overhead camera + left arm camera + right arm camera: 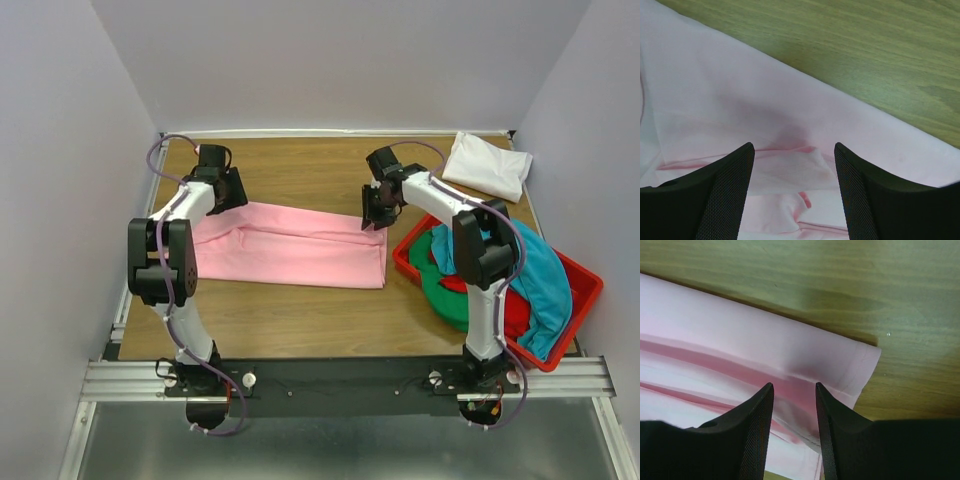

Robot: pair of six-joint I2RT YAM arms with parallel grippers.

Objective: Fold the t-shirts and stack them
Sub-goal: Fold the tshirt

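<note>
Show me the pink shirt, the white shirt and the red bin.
pink t-shirt (pixel 290 245): top view, middle of the folded cloth.
white t-shirt (pixel 488 165): top view, centre of the folded shirt.
red bin (pixel 586 287): top view, right rim.

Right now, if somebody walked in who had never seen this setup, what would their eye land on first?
The pink t-shirt, folded into a long band across the middle of the table, with the left gripper and right gripper, both open, poised over its two ends. Next, the red bin at the near right, heaped with teal, green and red shirts, and a folded white t-shirt in the far right corner.
</note>
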